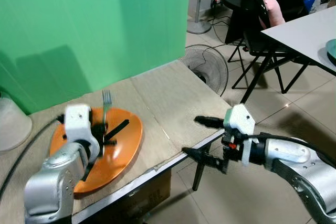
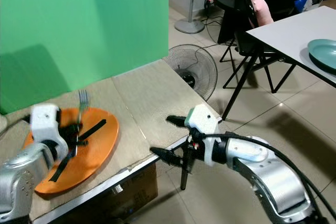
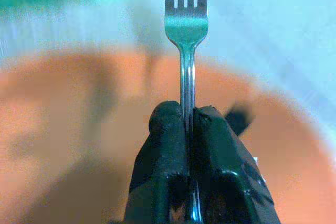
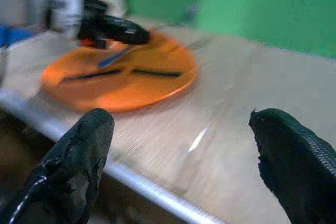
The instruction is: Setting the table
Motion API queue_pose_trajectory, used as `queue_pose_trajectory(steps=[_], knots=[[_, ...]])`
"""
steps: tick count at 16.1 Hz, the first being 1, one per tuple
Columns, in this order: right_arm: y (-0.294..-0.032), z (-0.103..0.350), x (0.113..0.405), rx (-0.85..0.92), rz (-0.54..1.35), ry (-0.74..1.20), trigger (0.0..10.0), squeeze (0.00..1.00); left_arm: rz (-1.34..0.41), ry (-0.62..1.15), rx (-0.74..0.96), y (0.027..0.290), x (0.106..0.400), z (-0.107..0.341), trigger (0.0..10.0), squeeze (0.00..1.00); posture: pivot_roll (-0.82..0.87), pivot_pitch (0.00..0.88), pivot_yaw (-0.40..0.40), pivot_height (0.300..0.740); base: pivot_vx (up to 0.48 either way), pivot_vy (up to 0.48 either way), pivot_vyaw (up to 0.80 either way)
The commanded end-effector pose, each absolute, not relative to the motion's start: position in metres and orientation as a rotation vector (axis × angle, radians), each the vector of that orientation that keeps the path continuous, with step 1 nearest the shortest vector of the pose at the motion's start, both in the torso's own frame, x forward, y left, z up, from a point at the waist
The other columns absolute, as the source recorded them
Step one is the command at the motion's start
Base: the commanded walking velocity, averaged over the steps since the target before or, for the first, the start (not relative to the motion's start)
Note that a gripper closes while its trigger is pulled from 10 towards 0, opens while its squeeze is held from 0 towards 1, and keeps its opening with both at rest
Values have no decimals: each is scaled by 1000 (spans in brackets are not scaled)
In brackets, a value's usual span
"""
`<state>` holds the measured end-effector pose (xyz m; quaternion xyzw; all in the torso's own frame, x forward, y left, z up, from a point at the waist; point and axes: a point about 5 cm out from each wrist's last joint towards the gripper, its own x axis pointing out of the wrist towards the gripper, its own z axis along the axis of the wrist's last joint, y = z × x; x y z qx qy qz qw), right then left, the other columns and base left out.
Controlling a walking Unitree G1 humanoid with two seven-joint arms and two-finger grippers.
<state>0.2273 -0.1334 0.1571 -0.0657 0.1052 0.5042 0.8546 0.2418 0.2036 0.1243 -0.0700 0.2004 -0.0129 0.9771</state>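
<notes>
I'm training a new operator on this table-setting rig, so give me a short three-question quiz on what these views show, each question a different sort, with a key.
1. True or false: the left pincer is shut on the fork.
2. Multiple choice: the fork is held above which thing? A) a teal plate B) the orange plate C) the fan
3. Fill in: the right pincer, at the table edge, is ____ (open or shut).

Key
1. True; the left wrist view shows both fingers clamping the handle, tines pointing away.
2. B
3. open; its fingers stand wide apart with nothing between them.
</notes>
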Motion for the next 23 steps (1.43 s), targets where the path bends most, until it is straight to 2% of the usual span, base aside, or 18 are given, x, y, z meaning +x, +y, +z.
queue_pose_trajectory(steps=[1,3,5,6,7,10,13,23], knots=[[-139,159,230,-130,1006,212,10000,0,-46,309,-135,204,241,139,0,0,-69,0,58,740,0,0,0],[-139,158,237,-133,850,172,10000,0,-91,208,-130,193,240,156,0,0,-74,0,58,740,0,0,0],[-137,158,241,-98,717,139,10000,0,-197,66,-91,167,241,180,0,0,-81,0,58,740,0,0,0],[-138,158,243,-47,627,139,10000,0,-211,-14,-68,158,242,190,2314,0,-85,0,58,740,0,0,0],[-141,159,243,-10,540,127,10000,0,-215,-57,-39,148,243,195,10000,0,-92,0,61,740,0,0,-800],[-152,162,243,-20,394,88,10000,0,-137,-79,15,140,241,189,10000,0,-102,0,65,740,0,0,-800],[-170,162,244,-73,272,90,10000,0,-149,-28,59,134,235,174,10000,0,-118,0,64,740,0,0,-800],[-175,160,238,-73,196,114,10000,0,-107,-76,111,138,223,171,10000,0,-129,0,65,740,0,0,-800]])
